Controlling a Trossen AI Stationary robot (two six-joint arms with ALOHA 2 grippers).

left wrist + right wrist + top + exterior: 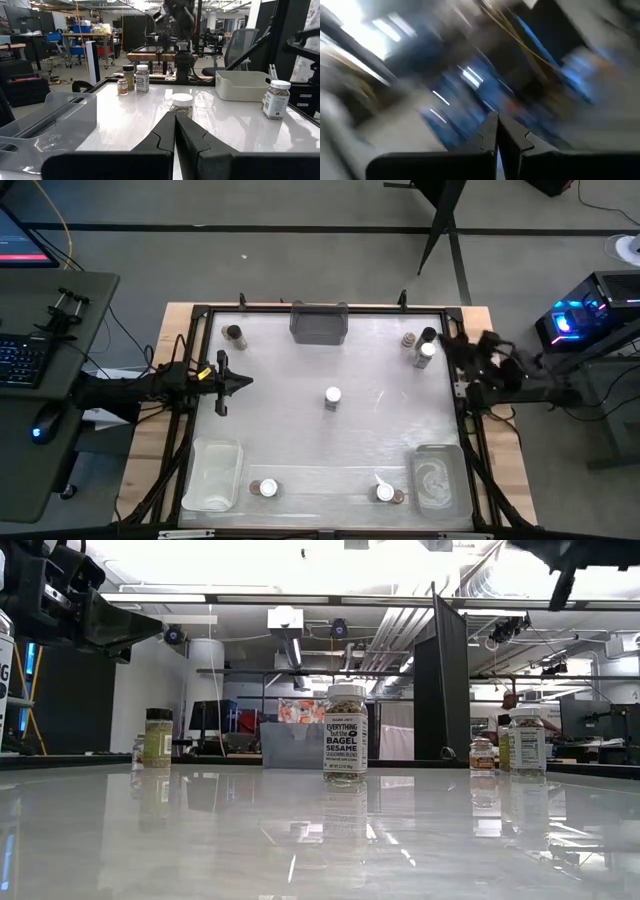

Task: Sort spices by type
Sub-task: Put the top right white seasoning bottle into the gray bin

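Both hands are pinched shut and empty, left hand (243, 382) at the bench's left edge, right hand (452, 340) at its far right, so sorting looks unstarted; the white-lidded clear seasoning jar (332, 397) mid-bench wants an opened reach.

centre: one white-lidded jar (332, 397) alone on the counter (300, 430)
far edge: grey bin (319, 322)
near corners: two pale bins (212, 473)
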